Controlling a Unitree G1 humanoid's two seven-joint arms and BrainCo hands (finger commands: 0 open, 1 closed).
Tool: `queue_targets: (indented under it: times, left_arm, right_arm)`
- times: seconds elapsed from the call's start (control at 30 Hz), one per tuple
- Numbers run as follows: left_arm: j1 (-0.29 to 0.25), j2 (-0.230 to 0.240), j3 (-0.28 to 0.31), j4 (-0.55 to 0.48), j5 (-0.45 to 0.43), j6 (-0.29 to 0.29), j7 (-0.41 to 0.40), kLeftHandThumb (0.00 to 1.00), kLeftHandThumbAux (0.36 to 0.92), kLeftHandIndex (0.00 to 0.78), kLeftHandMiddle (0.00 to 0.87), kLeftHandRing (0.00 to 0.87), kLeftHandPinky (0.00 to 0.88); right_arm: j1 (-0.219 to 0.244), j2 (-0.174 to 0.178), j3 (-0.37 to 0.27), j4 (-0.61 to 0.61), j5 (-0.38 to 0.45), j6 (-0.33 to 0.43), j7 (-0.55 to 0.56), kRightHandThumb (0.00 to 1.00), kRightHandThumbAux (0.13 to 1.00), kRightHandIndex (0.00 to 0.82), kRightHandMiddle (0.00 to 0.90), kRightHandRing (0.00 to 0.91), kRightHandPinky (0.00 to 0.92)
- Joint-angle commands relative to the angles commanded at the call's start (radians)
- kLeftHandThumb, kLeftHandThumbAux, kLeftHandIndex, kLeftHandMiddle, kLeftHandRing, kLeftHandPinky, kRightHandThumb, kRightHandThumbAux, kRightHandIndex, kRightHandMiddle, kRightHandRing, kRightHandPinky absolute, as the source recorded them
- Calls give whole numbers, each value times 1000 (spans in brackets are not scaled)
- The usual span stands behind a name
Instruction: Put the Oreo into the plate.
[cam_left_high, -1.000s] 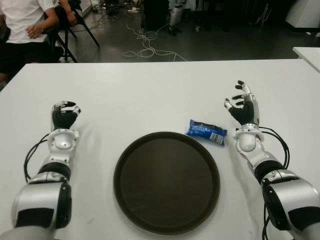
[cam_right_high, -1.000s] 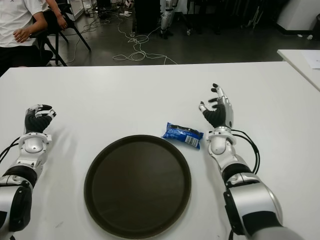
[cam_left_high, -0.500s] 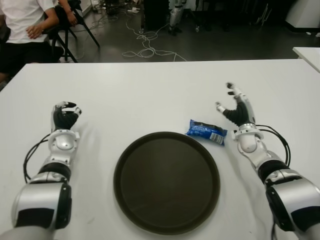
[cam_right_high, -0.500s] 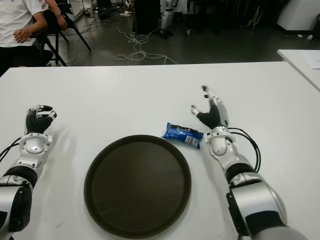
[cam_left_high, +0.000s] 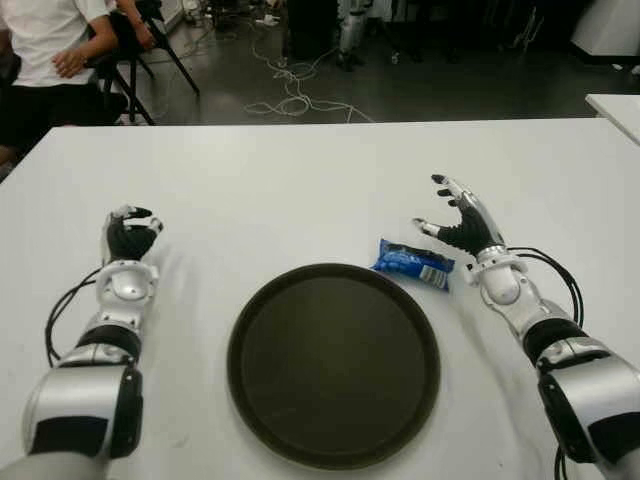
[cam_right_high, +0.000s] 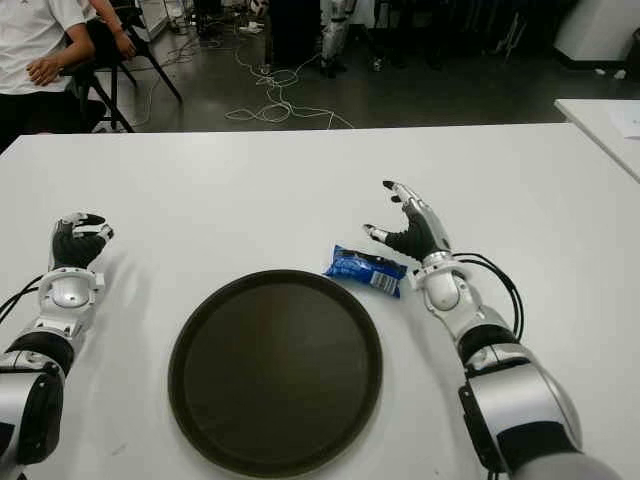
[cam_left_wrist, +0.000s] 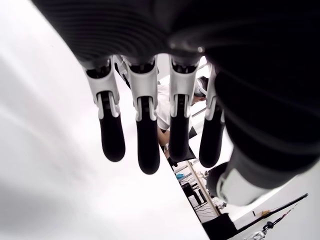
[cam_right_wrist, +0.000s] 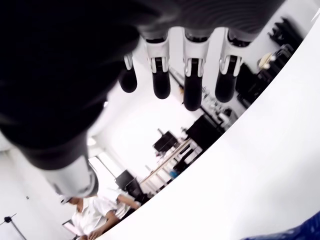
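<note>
Right hand open beside the Oreo pack, plate empty.

On the white table (cam_left_high: 300, 180), the left hand (cam_left_high: 128, 236) shows at the far left, fingers loosely curled and holding nothing. The round dark plate (cam_left_high: 333, 362) sits near the centre. The blue Oreo pack (cam_left_high: 413, 263) lies on the table just beyond the plate's far-right rim. Just right of it, the right hand (cam_left_high: 458, 220) has its fingers spread, gripping nothing.

Counts around the plate

One dark round plate (cam_left_high: 333, 365), one blue Oreo packet (cam_left_high: 413, 263) just beyond its far-right rim, two robot hands flanking it, and seemingly two seated people well beyond its far-left side.
</note>
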Motion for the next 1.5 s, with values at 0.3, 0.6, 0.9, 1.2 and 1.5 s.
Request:
queue_targets:
  times: [0.3, 0.6, 0.9, 1.2, 1.5]
  left_arm:
    - [-2, 1, -7, -1, 5, 15, -1, 674, 719, 399, 287, 325, 360]
    - [-1, 0, -3, -3, -1, 10, -11, 675, 719, 399, 290, 330, 364]
    - [-3, 1, -15, -2, 12, 16, 2, 675, 720, 399, 303, 341, 365]
    - [-5, 3, -25, -2, 19, 26, 10, 673, 720, 398, 302, 340, 355]
    - [-5, 4, -24, -3, 18, 26, 9, 673, 720, 398, 291, 329, 350]
  right_arm:
    - [0, -7, 6, -8, -1, 15, 30, 242, 663, 69, 134, 151, 173]
    - [-15, -25, 60, -10, -55, 116, 60, 162, 594, 49, 85, 72, 59]
    - [-19, -25, 72, -18, -60, 169, 85, 185, 589, 47, 80, 54, 35]
    - [-20, -25, 76, -22, -61, 188, 96, 203, 595, 51, 81, 59, 36]
    - [-32, -31, 104, -16, -87, 225, 145, 193, 594, 69, 102, 86, 64]
